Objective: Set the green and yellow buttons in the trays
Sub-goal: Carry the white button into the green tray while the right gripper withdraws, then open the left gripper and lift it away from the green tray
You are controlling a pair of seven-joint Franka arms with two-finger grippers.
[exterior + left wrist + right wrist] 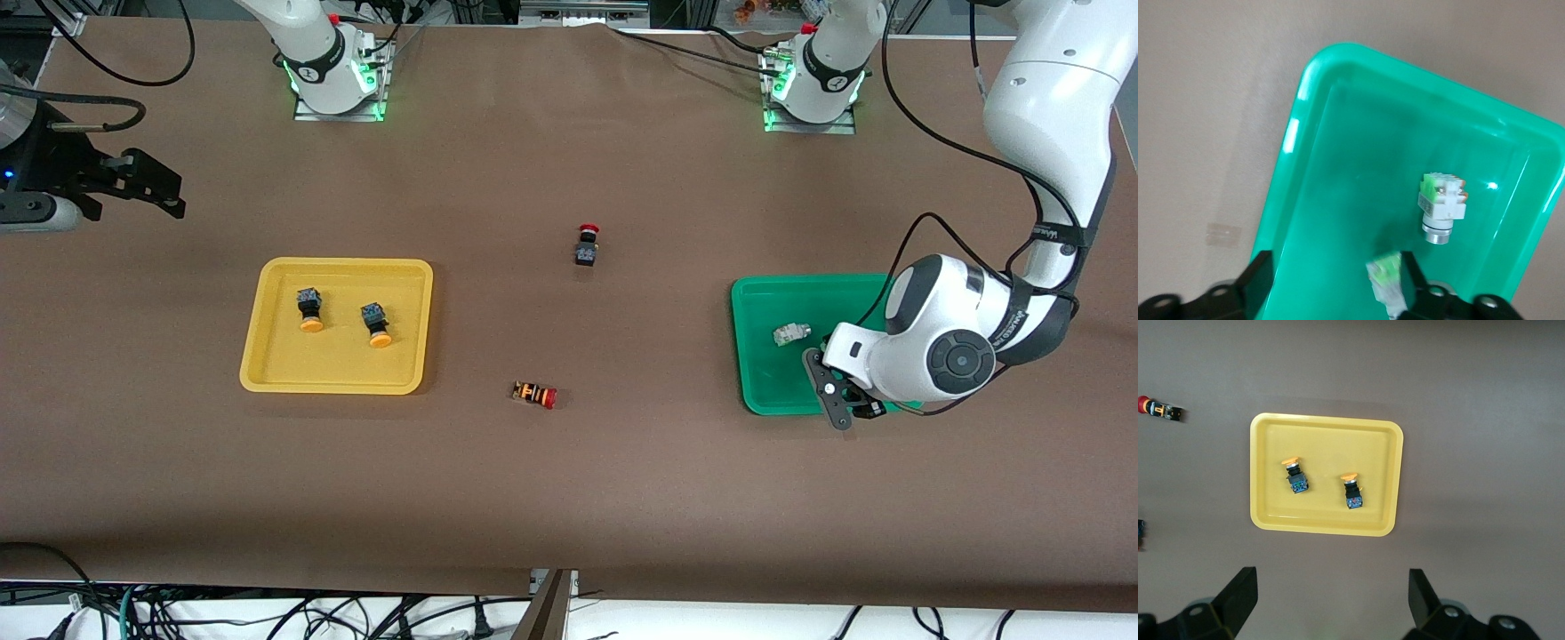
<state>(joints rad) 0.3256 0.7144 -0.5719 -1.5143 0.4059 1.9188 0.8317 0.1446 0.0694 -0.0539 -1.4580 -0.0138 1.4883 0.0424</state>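
Observation:
The green tray (765,307) lies toward the left arm's end of the table. One whitish-silver green button (791,334) lies in it and also shows in the left wrist view (1441,207). My left gripper (849,404) is low over this tray's near part, open (1336,283). A second green button (1386,280), blurred, sits against one of its fingers (1413,277); the hand hides it in the front view. The yellow tray (267,293) holds two yellow buttons (310,310) (378,324). My right gripper (173,200) waits open and empty (1331,593), high over the table by the yellow tray (1265,433).
A black-bodied button with a red cap (587,244) stands mid-table. An orange-and-black striped button with a red cap (535,394) lies nearer the front camera, between the trays. Both also show at the edge of the right wrist view.

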